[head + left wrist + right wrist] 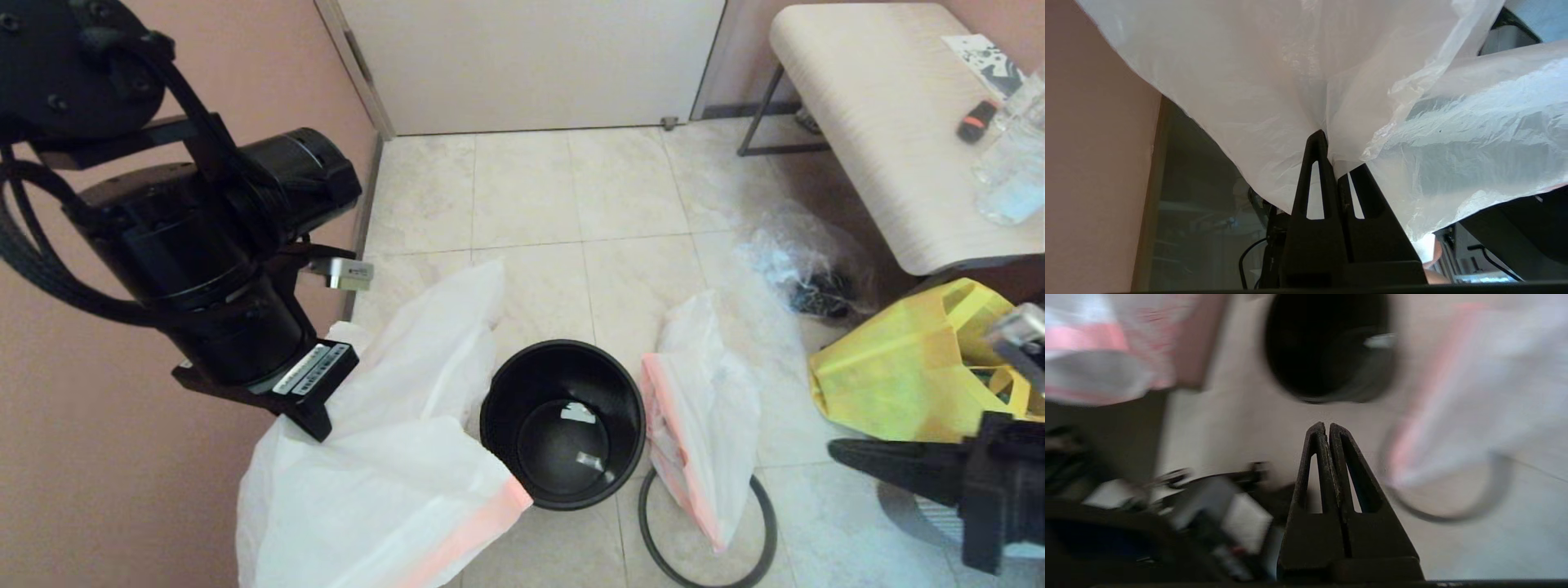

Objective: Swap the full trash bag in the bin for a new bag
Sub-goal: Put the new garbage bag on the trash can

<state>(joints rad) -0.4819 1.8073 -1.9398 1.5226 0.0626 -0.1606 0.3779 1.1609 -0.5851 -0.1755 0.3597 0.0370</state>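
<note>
The left gripper (pixel 1331 151), fingers pinched on the new bag (pixel 392 474), holds it left of the empty bin (pixel 563 425). The right gripper (pixel 1327 430), fingers closed on nothing, hangs at near right. The thin film may slip from so small a pinch, or snag the bin's edge unopened.

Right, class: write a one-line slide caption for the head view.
Left gripper holds a white bag beside the empty black bin, its hoop on the floor.
</note>
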